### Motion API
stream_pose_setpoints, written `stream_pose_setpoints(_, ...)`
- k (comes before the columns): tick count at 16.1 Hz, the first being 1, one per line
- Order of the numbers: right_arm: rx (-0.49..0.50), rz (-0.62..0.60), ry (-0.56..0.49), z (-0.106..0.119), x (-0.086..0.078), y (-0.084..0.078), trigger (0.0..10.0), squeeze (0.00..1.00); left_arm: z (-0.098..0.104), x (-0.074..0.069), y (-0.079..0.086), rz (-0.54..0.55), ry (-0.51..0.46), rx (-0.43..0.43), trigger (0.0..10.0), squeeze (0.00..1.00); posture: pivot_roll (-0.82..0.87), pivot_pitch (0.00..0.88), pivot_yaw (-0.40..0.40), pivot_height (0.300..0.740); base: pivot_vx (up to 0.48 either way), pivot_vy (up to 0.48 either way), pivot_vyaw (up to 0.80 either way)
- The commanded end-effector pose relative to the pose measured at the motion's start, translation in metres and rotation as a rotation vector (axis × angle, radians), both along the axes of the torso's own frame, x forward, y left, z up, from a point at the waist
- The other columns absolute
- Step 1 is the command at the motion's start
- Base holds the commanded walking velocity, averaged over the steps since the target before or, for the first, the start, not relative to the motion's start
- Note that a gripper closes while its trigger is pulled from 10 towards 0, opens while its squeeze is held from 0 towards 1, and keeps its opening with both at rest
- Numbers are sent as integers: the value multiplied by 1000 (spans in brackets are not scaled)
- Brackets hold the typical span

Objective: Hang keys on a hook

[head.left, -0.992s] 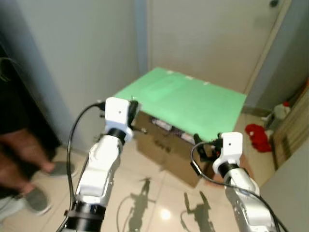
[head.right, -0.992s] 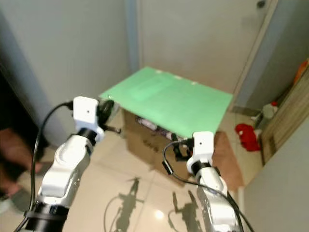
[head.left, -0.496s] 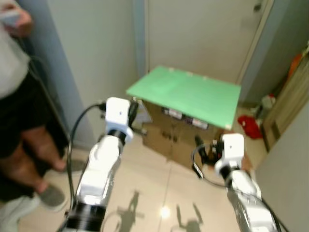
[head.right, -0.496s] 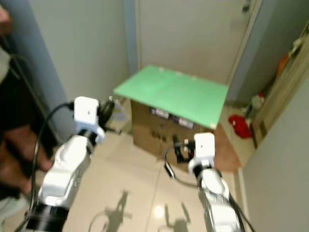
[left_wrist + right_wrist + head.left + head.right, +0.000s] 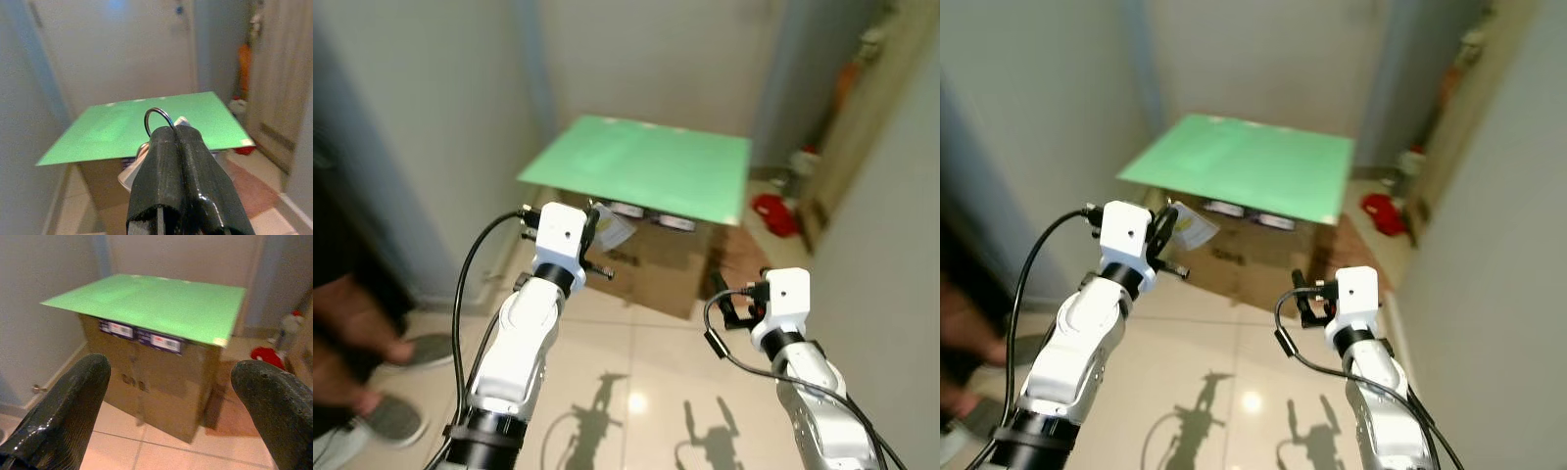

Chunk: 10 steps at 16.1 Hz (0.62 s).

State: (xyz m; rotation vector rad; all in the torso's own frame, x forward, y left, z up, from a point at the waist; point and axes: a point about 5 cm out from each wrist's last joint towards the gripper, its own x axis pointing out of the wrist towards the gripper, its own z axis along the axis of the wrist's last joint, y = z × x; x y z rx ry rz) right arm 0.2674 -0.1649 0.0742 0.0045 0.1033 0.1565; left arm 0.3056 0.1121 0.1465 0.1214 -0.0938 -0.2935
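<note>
Keys, a thin silver ring with a pale tag [image 5: 161, 120], sit pinched in the left claw [image 5: 590, 230], whose two long black fingers are pressed together on the bunch. The arm carries them raised at chest height, near the front corner of the flat green board [image 5: 641, 166] that lies on a brown cardboard box [image 5: 656, 269].

Compared with a second ago the whole scene has slid across the head views: the green board now sits more to the left of centre, the red cloth [image 5: 773, 213] on the floor has drifted toward the upper left, and the pale wall on the right takes up more of the view. That is the camera turning with the robot, not the things moving; both arms keep the same carrying pose relative to the body. A person's dark-clad legs and grey shoe [image 5: 391, 416] stand at the left edge. For the task this reads as a search or approach phase: no hook can be made out yet, so hanging has not begun.

In the left wrist view the ring stands proud of the fingertips, its arc pointing forward and up along the fingers; the tag hangs below, its long axis slanting downward.

The right claw [image 5: 726, 299] is held low with fingers spread wide apart, holding nothing.
</note>
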Motion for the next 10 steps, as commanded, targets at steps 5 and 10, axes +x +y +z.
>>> stream_pose_setpoints(5, 3, -1, 15, -5, -1, -4, 10000, 0, 0, -1, -6, -43, -3, 6, 0, 0, -58, 0, 49, 740, 0, 0, -633)
stream_pose_setpoints(10, 15, -9, 24, -8, -3, -5, 10000, 0, -1, 0, -6, -54, -5, 22, 0, 0, -62, 0, 54, 740, 0, 0, -620)
